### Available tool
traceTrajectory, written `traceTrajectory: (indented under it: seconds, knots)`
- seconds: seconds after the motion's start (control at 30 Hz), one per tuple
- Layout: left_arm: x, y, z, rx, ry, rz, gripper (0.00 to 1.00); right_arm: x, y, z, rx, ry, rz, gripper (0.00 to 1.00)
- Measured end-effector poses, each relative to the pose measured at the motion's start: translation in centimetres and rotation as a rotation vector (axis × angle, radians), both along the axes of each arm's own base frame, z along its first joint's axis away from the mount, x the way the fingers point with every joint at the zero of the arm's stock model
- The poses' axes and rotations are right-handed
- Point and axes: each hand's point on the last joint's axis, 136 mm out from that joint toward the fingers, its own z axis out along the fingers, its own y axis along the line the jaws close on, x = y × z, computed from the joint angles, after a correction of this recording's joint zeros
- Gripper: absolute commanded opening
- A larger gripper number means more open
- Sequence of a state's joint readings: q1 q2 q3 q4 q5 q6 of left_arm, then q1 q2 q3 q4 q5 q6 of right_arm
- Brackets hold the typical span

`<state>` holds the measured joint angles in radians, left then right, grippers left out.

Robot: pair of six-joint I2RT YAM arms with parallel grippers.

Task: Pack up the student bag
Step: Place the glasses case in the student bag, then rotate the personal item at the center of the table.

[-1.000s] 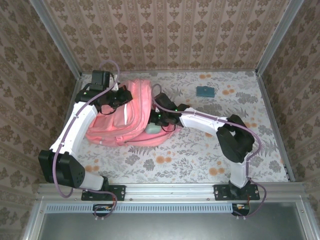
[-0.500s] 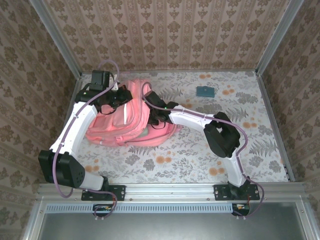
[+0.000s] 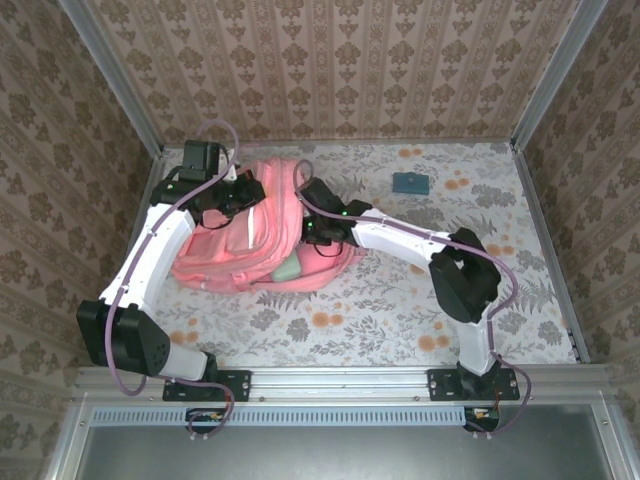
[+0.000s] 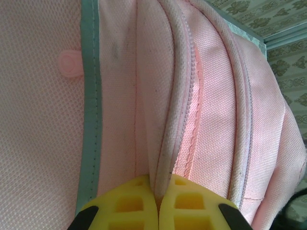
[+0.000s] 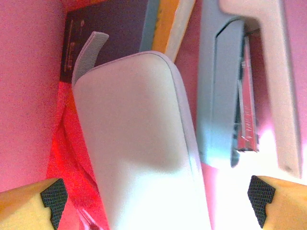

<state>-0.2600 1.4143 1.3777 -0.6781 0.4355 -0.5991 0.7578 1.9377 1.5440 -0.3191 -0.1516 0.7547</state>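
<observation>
Sprawling on the counter (image 3: 400, 300), the student bag (image 3: 225, 255) is lying flat with its mouth gaping toward the right arm. The left tool (image 3: 237, 196) is still pinching a zipper ridge at the bag's far end, its fingers (image 4: 129, 208) pressed together on the fabric, unchanged from a second ago. The right tool (image 3: 310, 236) is hovering at the bag's mouth, spread wide and gripping nothing. Half a second ago it was reaching further over the bag. A pale case (image 5: 144, 143) is lying loose inside the mouth, now deeper than a second ago, beside a dark book (image 5: 110, 33) and a blue-grey stapler (image 5: 218, 96). A small teal item (image 3: 408, 182) is resting well apart from the bag, unmoved.
</observation>
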Motion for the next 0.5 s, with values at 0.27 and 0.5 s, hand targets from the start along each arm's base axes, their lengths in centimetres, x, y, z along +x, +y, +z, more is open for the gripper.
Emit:
traceTrajectory:
  seconds: [0.27,0.5]
  knots:
    - [0.0,-0.5,0.3,-0.021,-0.010,-0.019,0.00,1.9,-8.4,1.9,-0.092,-0.074,-0.111,0.99]
    - [0.0,-0.4,0.1,-0.020,-0.008,-0.018,0.00,5.5,-18.2,0.6,-0.197,-0.078,-0.280,1.00]
